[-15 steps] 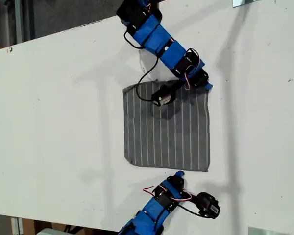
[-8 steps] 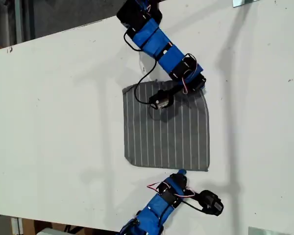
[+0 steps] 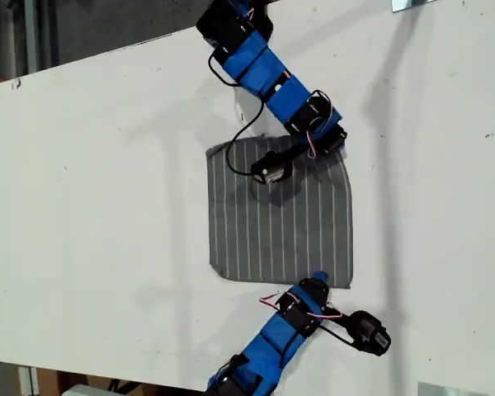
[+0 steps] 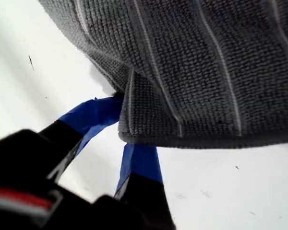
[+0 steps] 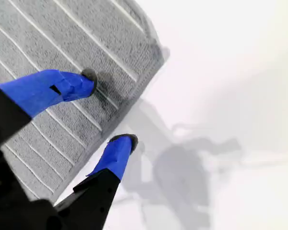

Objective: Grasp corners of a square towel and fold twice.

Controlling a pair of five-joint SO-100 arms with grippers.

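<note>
Second hand straddles the towel's edge near its corner; first hand already has the far corner.

Nearest you, my second hand stands apart, one finger on the grey pinstriped towel, the other on the white bench just off its edge; the corner lies just ahead along that edge. Farther off, my first hand is clamped on the far corner, lifted from the bench at the exterior view's upper right.
</note>
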